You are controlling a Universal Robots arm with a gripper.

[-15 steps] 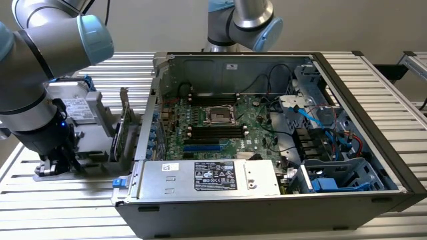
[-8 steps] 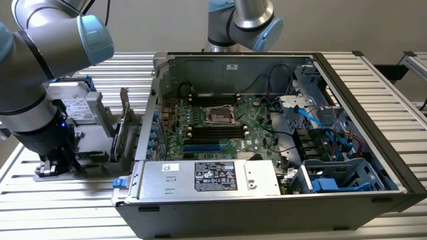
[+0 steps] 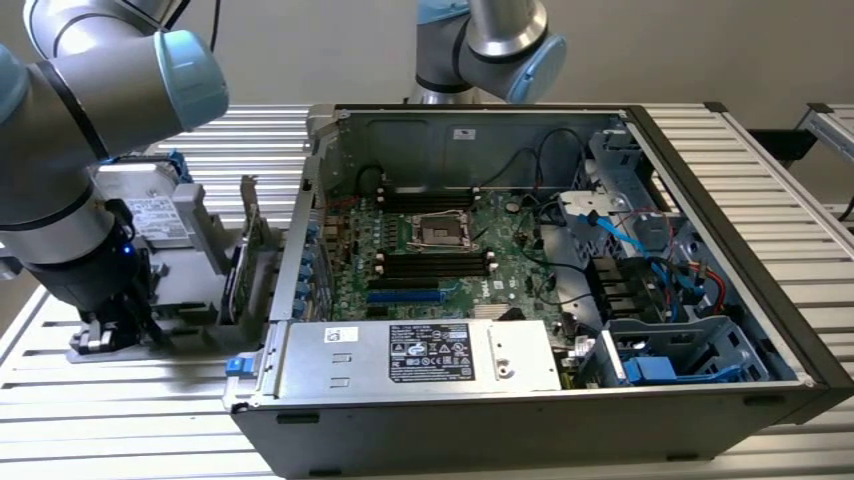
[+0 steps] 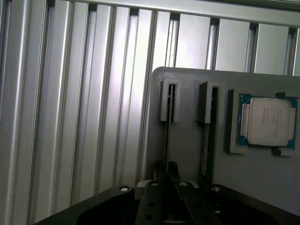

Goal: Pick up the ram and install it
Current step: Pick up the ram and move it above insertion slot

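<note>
Firmly pinches the ram point(image 4: 166, 140) with the tool point(image 4: 165, 168), stood edge-up in a gray holder point(image 4: 187, 140) slot for easy grasping.

- Lit brightly and evenly from overhead in the exterior view, with a pale sheen along the slatted table point(image 3: 120, 400).
- Falls off to deep shadow inside the open computer case point(image 3: 441, 145), under its front wall and around the cables.
- Glints softly on the rounded arm point(image 3: 180, 65) at the exterior view's left.
- Reads dim, grey and muted in the wrist view, with long streaks of glare down the aluminium slats point(image 4: 61, 117).
- Catches the processor point(image 4: 269, 121) lid as a pale patch; leaves the ram point(image 4: 167, 140) and the gripper point(image 4: 166, 169) in shadow.
</note>
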